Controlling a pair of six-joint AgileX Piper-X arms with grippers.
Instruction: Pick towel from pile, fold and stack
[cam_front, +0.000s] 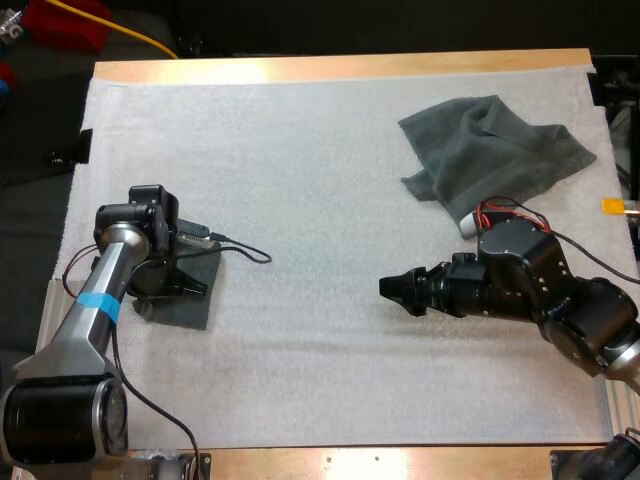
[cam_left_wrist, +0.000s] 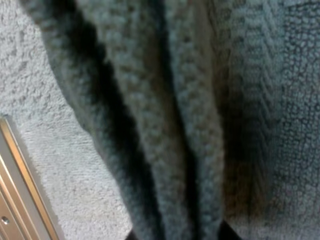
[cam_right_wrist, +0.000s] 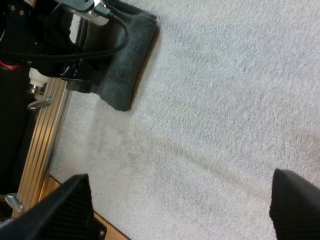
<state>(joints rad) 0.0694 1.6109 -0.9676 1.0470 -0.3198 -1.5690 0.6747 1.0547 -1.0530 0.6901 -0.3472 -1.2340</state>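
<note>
The high camera looks forward and down over the whole mat (cam_front: 320, 200). The left wrist camera sits almost against the folded towel (cam_left_wrist: 200, 125). The right wrist camera (well away, high) faces that same towel across the mat.

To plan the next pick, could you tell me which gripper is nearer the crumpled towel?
Right. The right gripper hovers near the crumpled towel; the left gripper is far across the mat, on the folded towel.

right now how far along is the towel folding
Done: one dark grey-green folded towel lies at the left of the white mat. In hand: the left pincer is down on it; the right pincer hangs open over the mat. Left: the crumpled dark grey-green towel far right is unfolded.
</note>
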